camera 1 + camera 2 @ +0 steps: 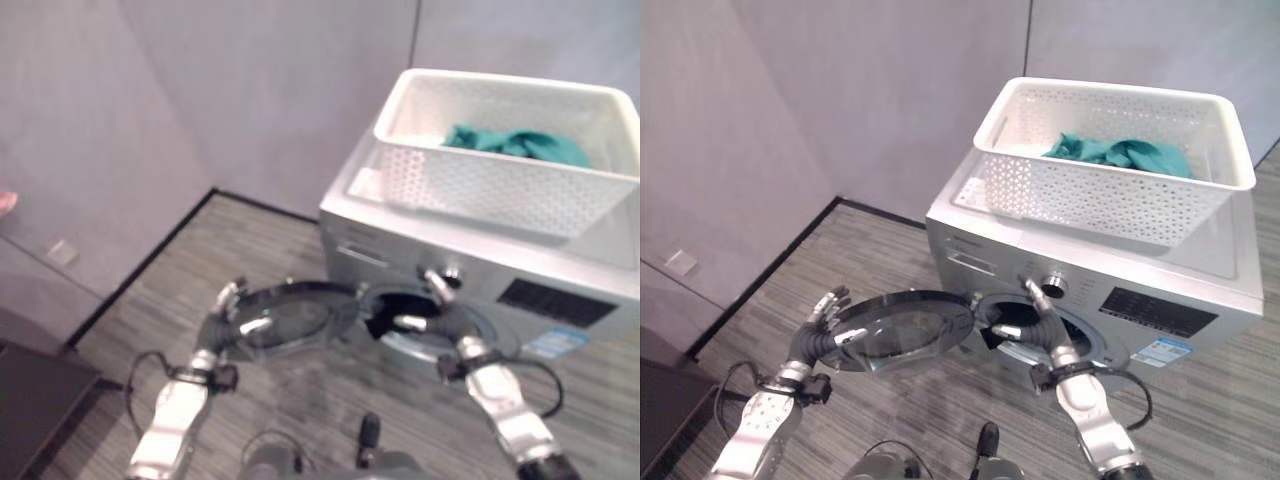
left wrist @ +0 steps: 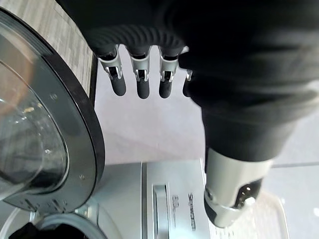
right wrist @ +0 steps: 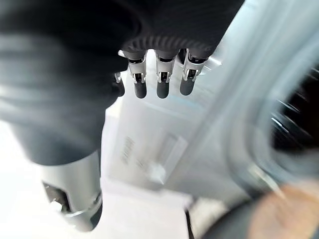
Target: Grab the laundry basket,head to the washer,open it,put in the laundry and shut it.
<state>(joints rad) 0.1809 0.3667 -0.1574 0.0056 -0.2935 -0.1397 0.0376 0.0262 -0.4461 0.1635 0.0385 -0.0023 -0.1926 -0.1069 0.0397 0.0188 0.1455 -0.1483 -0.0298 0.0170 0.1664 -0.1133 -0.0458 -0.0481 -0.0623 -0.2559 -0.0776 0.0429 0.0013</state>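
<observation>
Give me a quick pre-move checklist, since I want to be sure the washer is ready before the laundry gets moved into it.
1. Washer door swung open: ok.
2. Drum opening free for loading: not ok, right robot hand is right in front of it.
3. Left robot hand free: ok, fingers straight beside the door's outer edge, holding nothing.
4. Right robot hand free: ok, fingers straight.
5. White basket steady on the washer top: ok.
6. Green laundry in the basket, not yet loaded: ok.
</observation>
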